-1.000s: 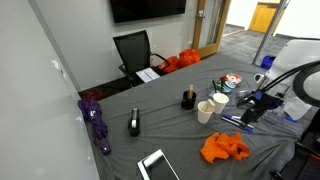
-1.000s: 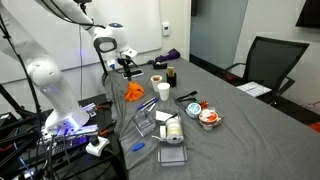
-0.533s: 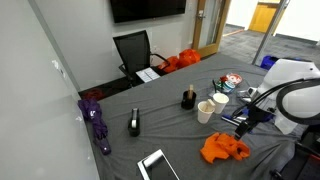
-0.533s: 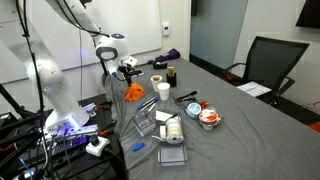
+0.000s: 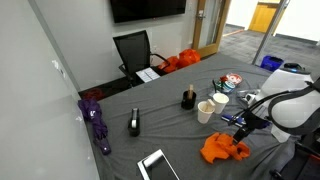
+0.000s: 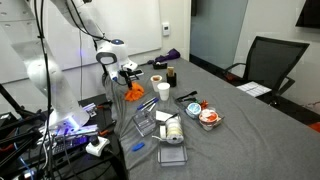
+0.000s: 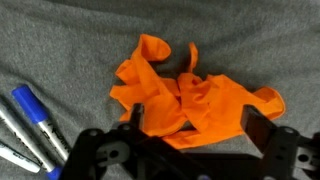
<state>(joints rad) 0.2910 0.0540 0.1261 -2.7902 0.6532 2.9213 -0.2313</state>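
Observation:
A crumpled orange cloth point(image 7: 190, 95) lies on the grey tablecloth; it shows in both exterior views point(image 5: 224, 149) point(image 6: 134, 93). My gripper point(image 7: 195, 125) is open, its two black fingers spread on either side of the cloth's near edge, just above it. In an exterior view the gripper point(image 5: 242, 128) hangs over the cloth's right part. Blue and white markers point(image 7: 25, 125) lie to the left of the cloth.
On the table stand a white cup point(image 5: 205, 111), a dark cup point(image 5: 187, 98), a bowl of red things point(image 5: 231, 80), a black object point(image 5: 134, 123), a purple umbrella point(image 5: 97, 122) and a tablet point(image 5: 157, 165). Clear containers point(image 6: 170, 130) stand nearer the table's edge. An office chair point(image 5: 134, 52) stands at the far end.
The arm has swung lower and toward the orange cloth; the gripper now hangs right over it.

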